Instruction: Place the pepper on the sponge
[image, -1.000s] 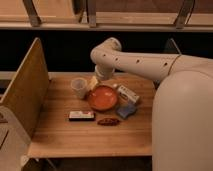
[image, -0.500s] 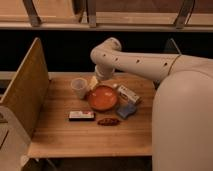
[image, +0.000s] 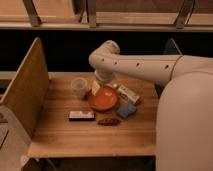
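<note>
The pepper (image: 108, 121) is a small dark reddish-brown pod lying on the wooden table (image: 75, 135), just in front of the orange plate (image: 103, 98). The blue-grey sponge (image: 126, 110) rests to the pepper's right, beside the plate's right edge and apart from the pepper. The white arm reaches in from the right and bends down at the back of the table. My gripper (image: 96, 87) hangs at the plate's far left rim, well behind the pepper, with a yellowish part showing at its tip.
A white cup (image: 79, 87) stands left of the plate. A flat box with a white top and a black front edge lies left of the pepper. A white box with orange markings (image: 128, 94) sits behind the sponge. A tall wooden panel (image: 24, 90) borders the table's left side.
</note>
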